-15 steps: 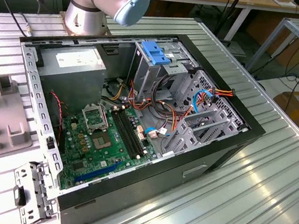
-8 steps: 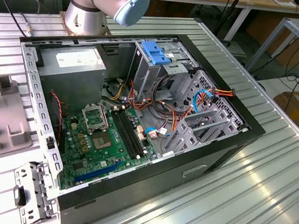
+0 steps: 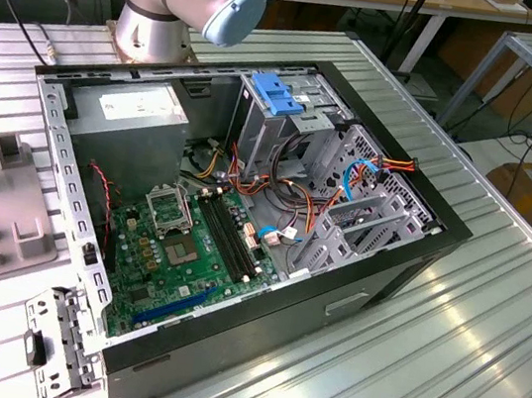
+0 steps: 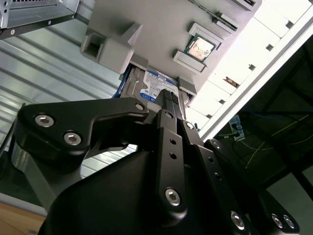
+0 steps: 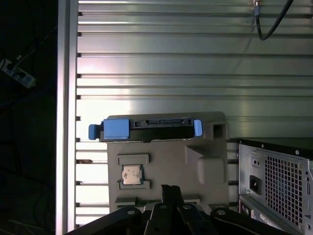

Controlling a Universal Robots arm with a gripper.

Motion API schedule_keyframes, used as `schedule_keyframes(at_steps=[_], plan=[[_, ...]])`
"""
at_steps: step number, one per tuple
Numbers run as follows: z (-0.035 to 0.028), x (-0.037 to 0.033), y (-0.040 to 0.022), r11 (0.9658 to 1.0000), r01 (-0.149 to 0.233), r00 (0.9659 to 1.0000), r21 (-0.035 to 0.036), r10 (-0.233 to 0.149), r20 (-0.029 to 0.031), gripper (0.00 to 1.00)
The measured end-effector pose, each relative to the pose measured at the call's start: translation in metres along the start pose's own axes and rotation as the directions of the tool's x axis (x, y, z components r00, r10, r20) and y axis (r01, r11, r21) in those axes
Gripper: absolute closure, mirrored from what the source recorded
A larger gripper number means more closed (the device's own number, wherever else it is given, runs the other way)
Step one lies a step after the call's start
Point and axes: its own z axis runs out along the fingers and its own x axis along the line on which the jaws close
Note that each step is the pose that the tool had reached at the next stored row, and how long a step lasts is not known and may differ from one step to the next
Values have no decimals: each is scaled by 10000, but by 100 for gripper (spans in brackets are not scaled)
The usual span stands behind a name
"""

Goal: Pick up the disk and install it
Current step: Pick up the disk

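The disk (image 5: 156,123) stands on edge in a slot of a grey holder (image 5: 195,161), with blue carrier rails at both ends. In the second wrist view its white label with a blue stripe (image 4: 155,85) shows just beyond the black fingertips. My gripper (image 5: 170,190) hangs over the holder, apart from the disk. In both wrist views the gripper (image 4: 170,98) is shut, with nothing between its fingers. The open computer case (image 3: 423,218) lies on the table, and a grey drive cage (image 3: 359,213) stands on the exterior view's right inside it.
A processor chip (image 5: 131,175) sits in a pocket of the holder near the disk. The case's rear panel (image 5: 274,176) stands close beside the holder. The table top is ribbed aluminium (image 5: 171,63). A blue bracket (image 3: 277,94), a power-supply box (image 3: 132,124) and loose cables lie inside the case.
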Motion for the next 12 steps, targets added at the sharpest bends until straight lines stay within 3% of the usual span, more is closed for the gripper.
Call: schedule_keyframes(at_steps=[12], plan=[[0,0,0,9993,369,9993,-9,-369,-10,89]])
